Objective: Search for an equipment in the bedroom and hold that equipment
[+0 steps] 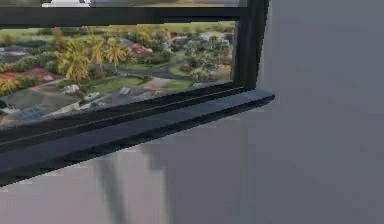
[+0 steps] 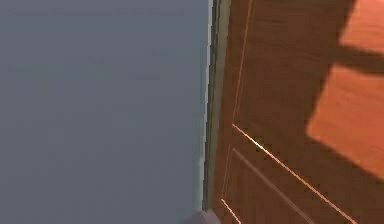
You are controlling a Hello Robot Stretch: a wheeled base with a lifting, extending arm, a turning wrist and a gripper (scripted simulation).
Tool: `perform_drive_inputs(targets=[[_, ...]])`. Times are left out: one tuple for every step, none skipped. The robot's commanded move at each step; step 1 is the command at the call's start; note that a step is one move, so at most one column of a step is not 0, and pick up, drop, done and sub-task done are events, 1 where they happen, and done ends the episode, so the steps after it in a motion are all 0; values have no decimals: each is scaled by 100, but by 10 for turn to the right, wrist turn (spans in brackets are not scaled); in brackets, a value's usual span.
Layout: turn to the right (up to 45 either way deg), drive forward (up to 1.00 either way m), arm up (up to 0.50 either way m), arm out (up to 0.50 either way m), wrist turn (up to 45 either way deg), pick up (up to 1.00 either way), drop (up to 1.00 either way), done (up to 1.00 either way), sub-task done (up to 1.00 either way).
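Forward view of dark-framed window (palms outside), arm side view of wooden door, tool's state untellable

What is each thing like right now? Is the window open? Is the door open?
Window: looks shut, glass whole, houses and palm trees seen through it.
Wooden door: upright, with a bright patch of sunlight on it; whether it is open or shut cannot be told.
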Motion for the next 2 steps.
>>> perform_drive_inputs(targets=[[-450, 0, 0, 0, 0, 0, 0, 0, 0], [-450, 0, 0, 0, 0, 0, 0, 0, 0]])
